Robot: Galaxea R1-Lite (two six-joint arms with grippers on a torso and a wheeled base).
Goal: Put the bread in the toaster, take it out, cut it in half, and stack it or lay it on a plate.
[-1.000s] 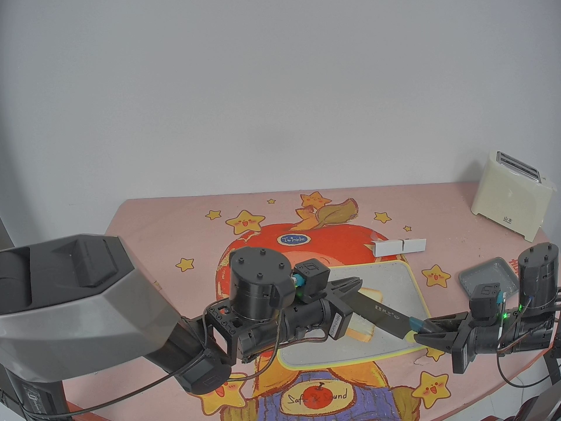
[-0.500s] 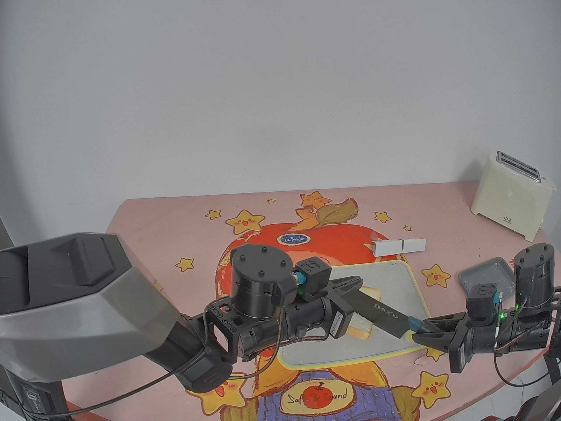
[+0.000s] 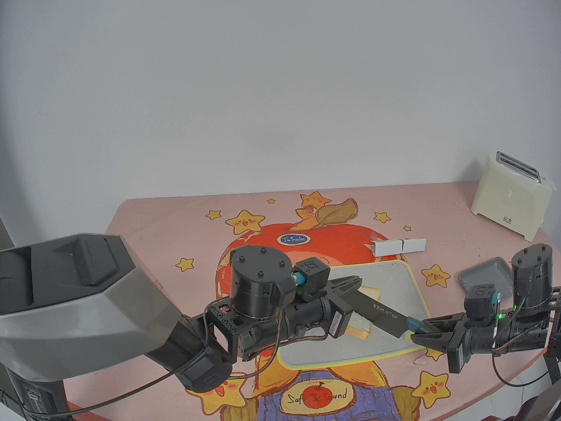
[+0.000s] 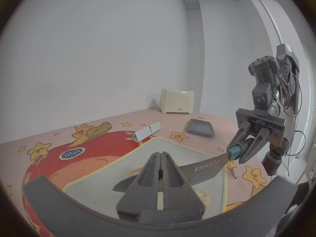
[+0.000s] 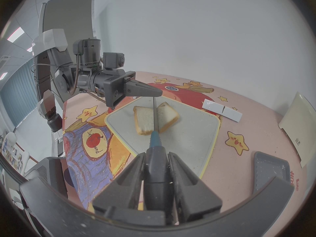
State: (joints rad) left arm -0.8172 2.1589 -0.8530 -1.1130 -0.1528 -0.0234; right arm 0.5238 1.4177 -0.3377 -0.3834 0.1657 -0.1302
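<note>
Handle of knife (image 3: pixel 378 309) clamped in right tool (image 5: pixel 156 156); blade crosses bread (image 5: pixel 144 119) mid-slice, tip toward left tool (image 5: pixel 154 92), pinched fully together, just beside bread.

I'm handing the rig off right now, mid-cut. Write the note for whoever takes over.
Right gripper: shut on the knife handle, blade across the middle of the bread on the board.
Left gripper: shut, holding nothing, tips over the bread by the blade.
Toaster sits at the table's far right; the plate lies between it and the board, with no bread on it.
Done: bread out of the toaster, cut begun; cannot tell if it is through.
Left: finish the cut, set the knife down, move both halves to the plate.
</note>
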